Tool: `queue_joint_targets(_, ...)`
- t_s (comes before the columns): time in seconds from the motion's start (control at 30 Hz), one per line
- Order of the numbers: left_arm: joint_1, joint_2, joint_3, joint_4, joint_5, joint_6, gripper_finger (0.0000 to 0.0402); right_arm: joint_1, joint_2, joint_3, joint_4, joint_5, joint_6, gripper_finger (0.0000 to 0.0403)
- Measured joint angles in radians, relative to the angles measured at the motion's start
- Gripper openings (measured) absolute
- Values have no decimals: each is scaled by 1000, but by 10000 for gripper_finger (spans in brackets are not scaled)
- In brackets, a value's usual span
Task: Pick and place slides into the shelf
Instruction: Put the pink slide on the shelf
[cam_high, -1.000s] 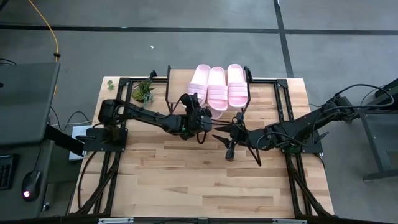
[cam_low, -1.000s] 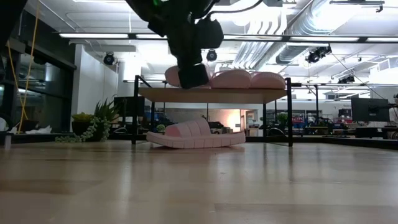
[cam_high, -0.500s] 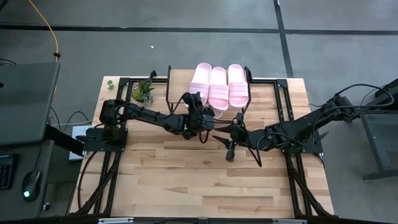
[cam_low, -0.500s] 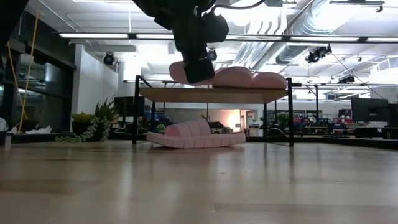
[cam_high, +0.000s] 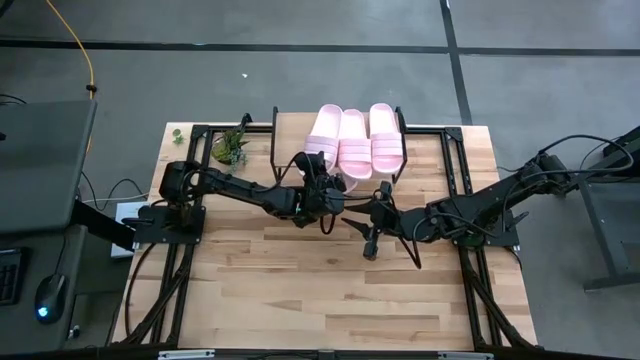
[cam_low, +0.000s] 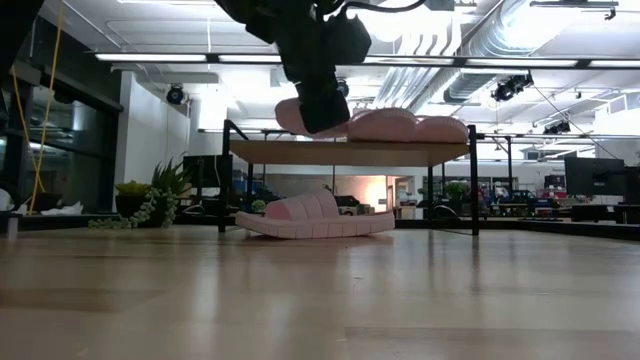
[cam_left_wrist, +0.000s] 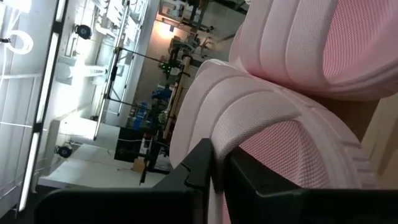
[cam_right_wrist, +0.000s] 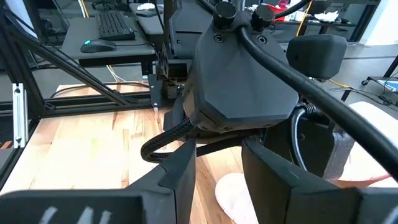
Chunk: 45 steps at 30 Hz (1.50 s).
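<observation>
Three pale pink slides lie side by side on the shelf (cam_low: 400, 152) at the table's far edge: the left slide (cam_high: 322, 135), the middle one (cam_high: 350, 140) and the right one (cam_high: 385, 138). A fourth slide (cam_low: 315, 215) rests sole-down on the table under the shelf. My left gripper (cam_high: 315, 180) is at the shelf's near side, shut on the left slide (cam_low: 290, 115). My right gripper (cam_high: 373, 222) hovers open over the table just right of it, touching nothing. My left gripper pinches the near end of the left slide (cam_left_wrist: 217, 155) between its two fingers (cam_left_wrist: 199, 168), coming from the table's near side and pointing nearly level. The slide (cam_high: 318, 140) lies askew to the other two, with its far part over the shelf top.
A small green plant (cam_high: 230, 148) stands left of the shelf. The shelf's black frame posts (cam_low: 224, 175) stand on the table's far part. Bare wood planks (cam_high: 320, 290) stretch across the near half. My right wrist view looks at the left arm's wrist (cam_right_wrist: 242, 81) close in front.
My left gripper, still shut on the left slide, has moved a little toward the table's right and slightly up. The shelf and the slides on it have slid a short way toward the table's right. The slide under the shelf has stayed put.
</observation>
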Motion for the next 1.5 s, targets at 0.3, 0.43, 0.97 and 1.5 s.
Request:
queue_joint_targets(0.3,0,0,0,0,4,0,11,6,0,0,-1,0,0,119)
queue_joint_targets(0.43,0,0,0,0,4,18,13,13,0,0,-1,1,-7,119)
queue_joint_targets(0.97,0,0,0,-1,-17,22,4,13,0,0,-2,1,-8,119)
queue_joint_targets(1.5,0,0,0,0,41,-46,12,13,0,0,-1,1,-8,119)
